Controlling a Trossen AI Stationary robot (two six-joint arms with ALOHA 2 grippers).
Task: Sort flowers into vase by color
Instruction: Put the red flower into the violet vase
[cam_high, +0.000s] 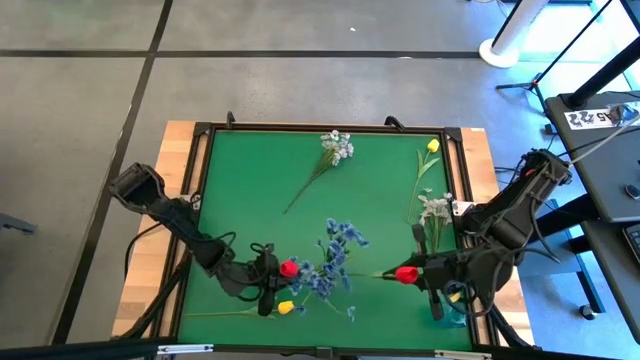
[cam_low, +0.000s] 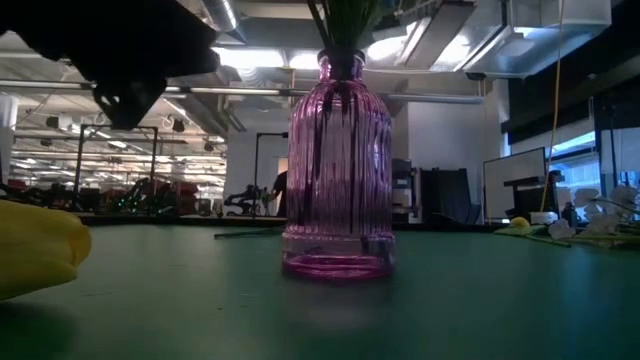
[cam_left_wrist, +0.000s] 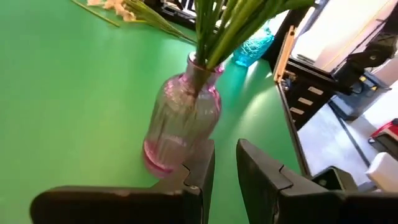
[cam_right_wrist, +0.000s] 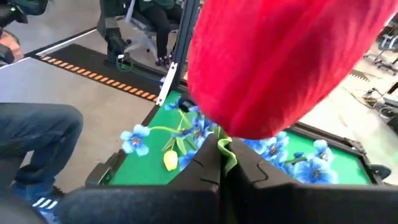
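A pink ribbed glass vase (cam_low: 338, 170) stands on the green mat and holds several green stems (cam_left_wrist: 217, 28). From above, blue blossoms (cam_high: 335, 262) spread over it. A red tulip bud (cam_high: 288, 268) shows beside them, close to my left gripper (cam_high: 268, 280). That gripper is open, level with the vase (cam_left_wrist: 180, 121) and on its left. My right gripper (cam_high: 425, 272) is shut on another red tulip (cam_right_wrist: 280, 62), to the right of the vase. A yellow tulip (cam_high: 285, 307) lies on the mat near the front edge. My right gripper pinches the red tulip between its two fingers by the green stem (cam_right_wrist: 227, 155), right under the bud. The stem sticks out past the fingertips toward the table's left. It is lifted clear of the mat.
A whitish spray (cam_high: 337, 147), a yellow tulip (cam_high: 432, 146) and another whitish spray (cam_high: 435, 208) lie on the mat's far and right parts. A blue glass vase (cam_left_wrist: 254, 45) stands near the right front corner. A raised dark rim (cam_high: 300, 128) frames the mat.
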